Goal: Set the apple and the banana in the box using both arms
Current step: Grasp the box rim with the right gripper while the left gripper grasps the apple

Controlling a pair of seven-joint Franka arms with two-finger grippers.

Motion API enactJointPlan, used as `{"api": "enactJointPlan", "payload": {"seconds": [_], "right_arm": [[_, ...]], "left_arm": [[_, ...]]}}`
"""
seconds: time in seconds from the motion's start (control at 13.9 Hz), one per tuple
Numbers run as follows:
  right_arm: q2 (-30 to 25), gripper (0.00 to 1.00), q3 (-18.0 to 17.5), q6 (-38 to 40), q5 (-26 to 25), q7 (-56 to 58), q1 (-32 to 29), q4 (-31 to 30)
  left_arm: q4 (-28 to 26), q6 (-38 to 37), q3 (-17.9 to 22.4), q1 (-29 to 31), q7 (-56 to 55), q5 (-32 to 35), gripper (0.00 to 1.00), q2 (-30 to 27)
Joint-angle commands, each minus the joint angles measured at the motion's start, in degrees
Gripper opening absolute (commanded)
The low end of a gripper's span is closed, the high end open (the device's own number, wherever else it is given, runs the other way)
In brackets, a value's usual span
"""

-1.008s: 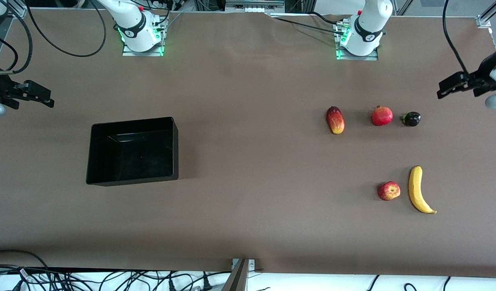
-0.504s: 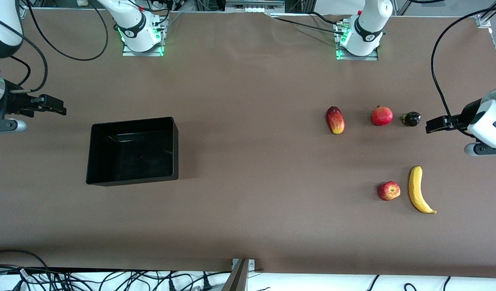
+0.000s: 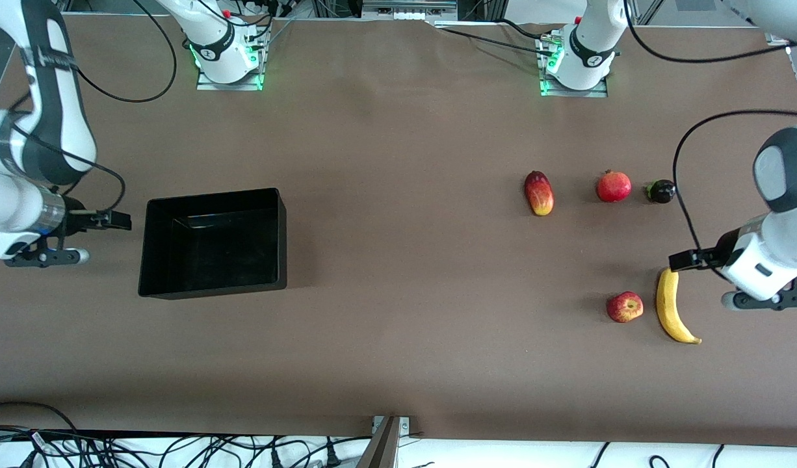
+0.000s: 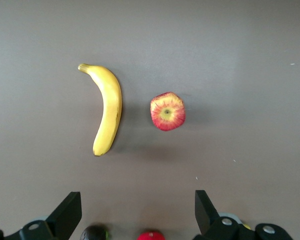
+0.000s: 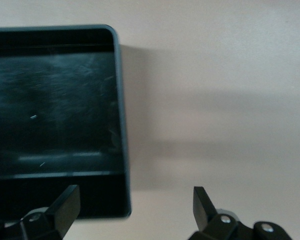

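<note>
One apple (image 3: 625, 307), one banana (image 3: 673, 307), one box (image 3: 213, 242).

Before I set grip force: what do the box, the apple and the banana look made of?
The box looks like hard black plastic: glossy walls with streaky reflections. The apple shows faceted, angular edges and a matte red-yellow skin, so probably a moulded plastic or foam replica. The banana is evenly yellow and smooth; real or replica cannot be told.

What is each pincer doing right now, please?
Left pincer: open, empty, above the banana and apple.
Right pincer: open, empty, beside the box.
</note>
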State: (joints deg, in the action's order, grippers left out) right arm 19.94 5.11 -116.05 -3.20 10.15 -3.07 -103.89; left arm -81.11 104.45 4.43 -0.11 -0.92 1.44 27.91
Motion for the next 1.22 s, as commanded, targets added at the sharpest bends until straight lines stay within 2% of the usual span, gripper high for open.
{"api": "enactJointPlan", "payload": {"seconds": [0.0,0.14,0.29,0.5,0.58,0.79,0.86,1.15], "right_arm": [[-2.1,1.0,-0.19,-12.93,-0.15,3.38,-1.94,-11.3],[-0.7,1.0,-0.19,-16.91,0.73,3.13,-2.47,-12.65],[0.62,1.0,-0.19,-17.89,5.98,3.39,-2.47,-11.77],[2.29,0.97,-0.19,-18.24,7.06,3.48,-2.56,-12.03],[2.47,0.85,-0.19,-18.59,7.06,3.39,-2.47,-12.12],[3.26,0.12,-0.37,-18.07,7.06,4.87,-2.38,-12.12],[3.7,0.0,-0.46,-18.07,7.06,5.93,-2.29,-12.12],[3.88,0.0,-0.81,-17.98,6.98,5.15,-1.07,-10.64]], "left_arm": [[2.54,1.71,0.14,0.99,1.62,-1.35,1.0,4.06],[2.62,6.01,0.06,0.82,1.28,-1.26,1.0,8.01],[2.62,11.2,0.06,0.38,0.4,-1.26,1.0,11.44],[2.71,14.38,0.06,0.64,-0.31,-1.35,1.0,14.53],[2.71,15.95,0.06,0.03,-0.66,-1.35,1.0,15.58],[2.71,21.4,-0.2,-0.33,-4.16,-1.35,1.0,18.75],[2.63,21.76,-0.29,-0.5,-5.57,-1.27,1.0,19.45],[2.54,23.95,-0.38,-1.91,-8.22,-1.44,1.0,21.3]]}}
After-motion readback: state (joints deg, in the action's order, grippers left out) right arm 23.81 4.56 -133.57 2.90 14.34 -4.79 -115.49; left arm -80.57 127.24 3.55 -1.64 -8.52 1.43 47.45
